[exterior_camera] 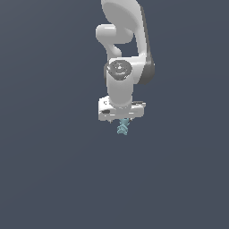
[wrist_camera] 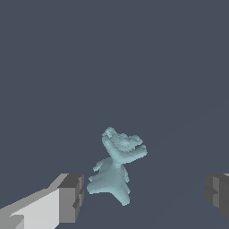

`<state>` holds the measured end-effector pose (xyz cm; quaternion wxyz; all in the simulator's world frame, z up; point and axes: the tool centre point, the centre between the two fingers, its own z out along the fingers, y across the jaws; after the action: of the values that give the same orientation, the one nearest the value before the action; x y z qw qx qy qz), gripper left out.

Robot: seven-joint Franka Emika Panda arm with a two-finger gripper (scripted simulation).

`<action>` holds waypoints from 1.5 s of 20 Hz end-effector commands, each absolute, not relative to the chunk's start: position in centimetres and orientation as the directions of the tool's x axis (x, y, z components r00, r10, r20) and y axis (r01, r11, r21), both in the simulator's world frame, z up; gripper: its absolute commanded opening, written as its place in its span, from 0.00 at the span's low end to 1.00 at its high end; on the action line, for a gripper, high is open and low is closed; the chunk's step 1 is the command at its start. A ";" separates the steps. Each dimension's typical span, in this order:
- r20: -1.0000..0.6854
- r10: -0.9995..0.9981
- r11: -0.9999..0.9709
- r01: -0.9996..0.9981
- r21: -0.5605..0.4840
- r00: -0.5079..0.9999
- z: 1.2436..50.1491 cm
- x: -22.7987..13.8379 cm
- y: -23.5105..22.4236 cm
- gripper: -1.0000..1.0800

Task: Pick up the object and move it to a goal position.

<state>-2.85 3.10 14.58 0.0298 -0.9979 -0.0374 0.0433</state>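
Wrist view: two dark grey fingertips (wrist_camera: 71, 197) sit closest to the lens, one on each side of the frame, a wide gap between them. Gripper (wrist_camera: 145, 194) spread open, holding nothing. The object (wrist_camera: 115, 167), pale teal and lumpy, lies in that gap, nearer one fingertip than the other; contact with that pad cannot be judged.

Exterior view: white arm (exterior_camera: 125, 49) hangs straight down, wrist vertical, gripper (exterior_camera: 123, 120) pointing downward. Object (exterior_camera: 123, 128) shows directly beneath the hand, between the fingers. Plain dark grey surface (exterior_camera: 44, 170) all round.
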 end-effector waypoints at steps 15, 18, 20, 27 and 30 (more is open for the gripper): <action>-0.042 -0.097 -0.995 -0.098 -0.018 0.994 12.2 -4.6 4.3 0.96; -0.029 -0.143 -0.990 -0.143 -0.010 0.989 11.6 -5.1 4.6 0.96; -0.021 -0.168 -0.986 -0.168 -0.006 0.986 11.3 -5.4 4.8 0.96; -0.003 -0.223 -0.975 -0.223 -0.001 0.975 10.6 -6.1 5.1 0.96; 0.000 -0.230 -0.973 -0.230 0.000 0.973 10.5 -6.2 5.2 0.96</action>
<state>-6.14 5.14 10.59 0.0003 -0.9936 0.1132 0.0011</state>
